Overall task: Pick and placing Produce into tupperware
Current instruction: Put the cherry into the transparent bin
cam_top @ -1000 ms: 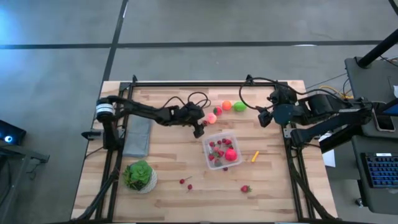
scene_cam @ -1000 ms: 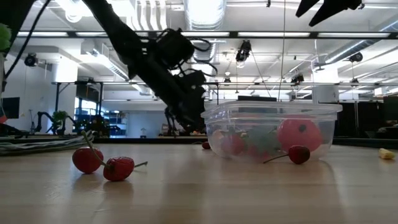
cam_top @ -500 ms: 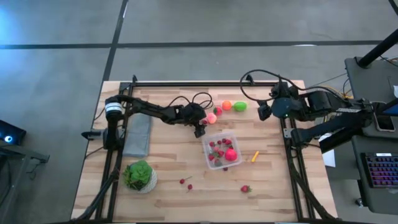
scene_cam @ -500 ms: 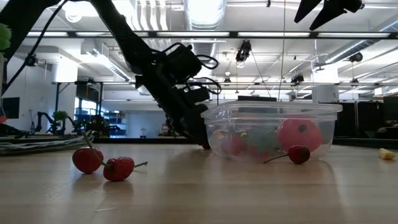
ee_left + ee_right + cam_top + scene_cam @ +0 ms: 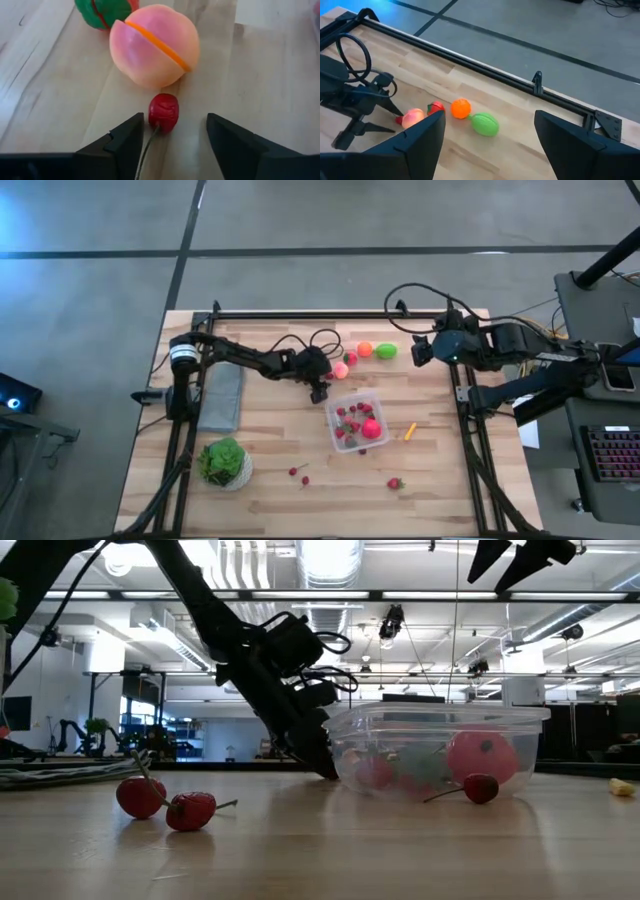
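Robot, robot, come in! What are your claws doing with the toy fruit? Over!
Left tool open, low on the table, straddling a cherry beside the peach. Right tool open, raised at the table's far right. Tupperware part-filled. Nothing blocking.

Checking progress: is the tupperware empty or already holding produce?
Holding produce: the lidless tupperware contains a big red fruit and small red berries.

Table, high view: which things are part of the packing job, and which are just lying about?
Job: clear box, peach, cherry between the open left gripper fingers, orange, green fruit.
Lying about: grey slab, leafy head in white bowl.
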Action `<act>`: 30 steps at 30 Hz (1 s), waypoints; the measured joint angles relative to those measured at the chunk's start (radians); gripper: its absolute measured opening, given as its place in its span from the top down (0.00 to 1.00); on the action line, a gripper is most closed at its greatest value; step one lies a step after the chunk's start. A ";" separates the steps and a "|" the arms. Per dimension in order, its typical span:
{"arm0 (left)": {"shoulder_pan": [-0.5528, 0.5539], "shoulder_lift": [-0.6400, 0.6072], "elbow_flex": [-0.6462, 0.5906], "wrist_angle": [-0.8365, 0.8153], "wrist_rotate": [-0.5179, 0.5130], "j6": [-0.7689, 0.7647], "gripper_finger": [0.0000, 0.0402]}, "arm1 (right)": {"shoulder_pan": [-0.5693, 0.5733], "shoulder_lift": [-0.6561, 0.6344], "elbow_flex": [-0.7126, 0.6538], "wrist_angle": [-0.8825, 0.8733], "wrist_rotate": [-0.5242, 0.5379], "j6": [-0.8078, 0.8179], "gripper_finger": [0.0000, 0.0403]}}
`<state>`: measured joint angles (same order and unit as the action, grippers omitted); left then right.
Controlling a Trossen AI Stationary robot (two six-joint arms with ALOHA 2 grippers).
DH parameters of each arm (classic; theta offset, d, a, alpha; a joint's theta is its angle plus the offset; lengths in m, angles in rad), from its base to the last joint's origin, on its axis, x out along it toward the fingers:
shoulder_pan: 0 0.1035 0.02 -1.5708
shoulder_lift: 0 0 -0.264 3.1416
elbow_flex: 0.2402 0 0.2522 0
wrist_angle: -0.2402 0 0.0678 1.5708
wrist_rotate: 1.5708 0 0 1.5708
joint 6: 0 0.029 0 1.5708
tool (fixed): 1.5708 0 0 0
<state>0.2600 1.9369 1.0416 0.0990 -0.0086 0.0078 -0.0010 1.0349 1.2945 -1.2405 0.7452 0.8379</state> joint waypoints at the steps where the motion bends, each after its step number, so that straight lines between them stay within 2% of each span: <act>1: 0.000 0.000 0.000 0.000 0.000 0.000 0.53 | 0.000 0.001 0.000 0.001 0.000 0.001 0.26; 10: 0.000 0.001 0.000 0.006 -0.046 0.000 0.60 | 0.000 0.017 -0.001 0.004 -0.009 0.034 0.26; 30: 0.003 0.003 -0.002 0.024 -0.054 0.001 0.80 | 0.000 0.066 -0.006 0.033 -0.017 0.053 0.27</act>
<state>0.2630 1.9400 1.0401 0.1225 -0.0626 0.0090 -0.0010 1.1007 1.2881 -1.2076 0.7281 0.8906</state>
